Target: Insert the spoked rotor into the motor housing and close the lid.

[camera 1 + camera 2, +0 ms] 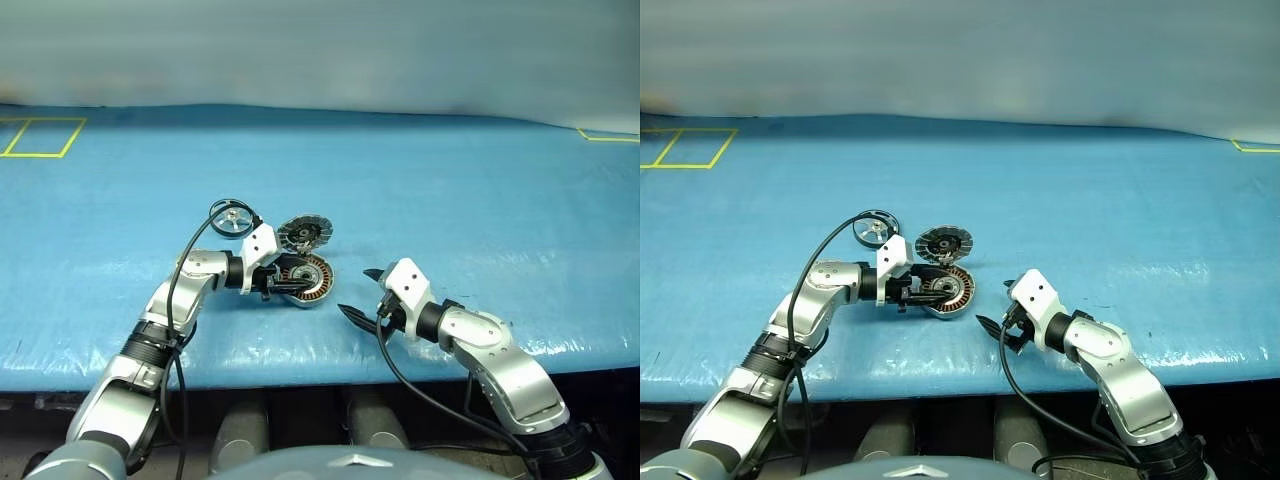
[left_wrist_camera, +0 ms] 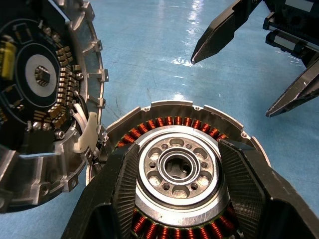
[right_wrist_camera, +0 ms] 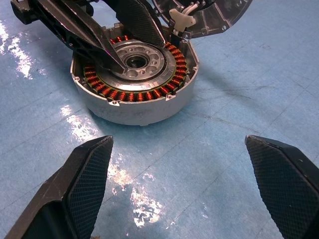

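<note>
The motor housing (image 3: 135, 107) has a matt cast-metal wall around glossy copper-red windings and a smooth machined metal hub. The lid (image 2: 45, 94) at upper left is dull ribbed metal around a dark circuit board. Black fingers (image 3: 82, 186) carry a fine cross-hatched texture. The blue table cover (image 3: 239, 84) looks slightly glossy and scuffed.
</note>
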`<state>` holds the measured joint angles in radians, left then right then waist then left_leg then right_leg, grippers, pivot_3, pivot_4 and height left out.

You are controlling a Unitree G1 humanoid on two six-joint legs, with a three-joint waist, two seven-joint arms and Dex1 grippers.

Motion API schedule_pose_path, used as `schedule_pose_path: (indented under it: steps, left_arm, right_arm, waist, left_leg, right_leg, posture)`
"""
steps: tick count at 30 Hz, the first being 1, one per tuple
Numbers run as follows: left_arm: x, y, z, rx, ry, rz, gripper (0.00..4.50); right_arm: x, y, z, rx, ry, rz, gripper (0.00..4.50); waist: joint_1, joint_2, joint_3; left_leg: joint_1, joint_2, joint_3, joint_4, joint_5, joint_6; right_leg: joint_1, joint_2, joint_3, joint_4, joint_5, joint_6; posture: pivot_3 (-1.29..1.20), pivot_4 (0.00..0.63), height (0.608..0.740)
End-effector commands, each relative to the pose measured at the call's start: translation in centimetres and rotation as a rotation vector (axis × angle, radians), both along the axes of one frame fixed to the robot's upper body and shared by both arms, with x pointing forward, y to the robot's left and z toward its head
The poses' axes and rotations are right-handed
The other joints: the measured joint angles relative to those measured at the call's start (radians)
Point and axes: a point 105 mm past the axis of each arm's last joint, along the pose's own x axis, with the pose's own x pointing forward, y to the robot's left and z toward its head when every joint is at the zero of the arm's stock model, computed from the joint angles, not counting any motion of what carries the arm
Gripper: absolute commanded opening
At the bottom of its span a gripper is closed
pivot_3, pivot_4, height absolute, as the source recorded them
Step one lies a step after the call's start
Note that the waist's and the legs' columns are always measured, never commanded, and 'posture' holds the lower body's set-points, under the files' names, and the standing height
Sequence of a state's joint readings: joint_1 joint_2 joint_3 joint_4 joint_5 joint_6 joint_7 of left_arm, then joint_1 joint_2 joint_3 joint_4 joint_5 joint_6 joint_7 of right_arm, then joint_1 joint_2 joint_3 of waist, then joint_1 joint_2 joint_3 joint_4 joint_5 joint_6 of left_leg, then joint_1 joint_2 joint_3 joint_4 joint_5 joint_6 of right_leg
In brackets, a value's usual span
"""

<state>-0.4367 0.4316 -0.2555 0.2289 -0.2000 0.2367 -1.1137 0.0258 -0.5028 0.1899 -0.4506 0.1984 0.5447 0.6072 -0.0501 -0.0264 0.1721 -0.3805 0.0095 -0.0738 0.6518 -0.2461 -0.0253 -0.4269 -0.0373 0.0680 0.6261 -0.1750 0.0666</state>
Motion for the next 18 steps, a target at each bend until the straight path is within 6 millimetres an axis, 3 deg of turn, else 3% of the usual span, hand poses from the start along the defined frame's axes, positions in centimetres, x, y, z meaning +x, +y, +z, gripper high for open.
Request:
schedule_pose_path:
  steps: [1, 4, 12, 18]
  left_arm:
    - [-0.1, -0.5, 1.2, -0.055, -0.025, -0.009, 2.63]
    - [-0.1, -0.3, 1.7, -0.083, -0.027, 0.008, 2.63]
    - [-1.2, 1.6, 2.3, -0.105, -0.023, 0.070, 0.05]
    - [-1.3, 4.0, 3.2, -0.085, -0.083, 0.181, 0.01]
  right_arm:
    - [0.0, 0.4, 1.1, 0.007, -0.051, 0.021, 4.50]
    - [0.0, 0.4, 1.2, 0.006, -0.052, 0.021, 4.50]
    - [-0.1, 0.6, 1.2, 0.011, -0.051, 0.033, 4.50]
    - [0.1, 1.1, 1.5, 0.014, -0.056, 0.065, 4.50]
  waist:
    - [0.000, 0.000, 0.000]
    - [0.000, 0.000, 0.000]
    - [-0.003, 0.000, 0.000]
    - [-0.001, 0.000, 0.000]
  left_leg:
    - [0.000, 0.000, 0.000, 0.000, 0.000, 0.000]
    - [0.000, 0.000, 0.000, 0.000, 0.000, 0.000]
    - [0.000, 0.000, 0.000, 0.000, 0.000, 0.000]
    - [0.000, 0.000, 0.000, 0.000, 0.000, 0.000]
  right_leg:
    - [0.000, 0.000, 0.000, 0.000, 0.000, 0.000]
    - [0.000, 0.000, 0.000, 0.000, 0.000, 0.000]
    - [0.000, 0.000, 0.000, 0.000, 0.000, 0.000]
    - [0.000, 0.000, 0.000, 0.000, 0.000, 0.000]
  posture:
    - [0.00, 0.150, 0.740]
    - [0.00, 0.150, 0.740]
    - [0.00, 0.150, 0.740]
    - [0.00, 0.150, 0.740]
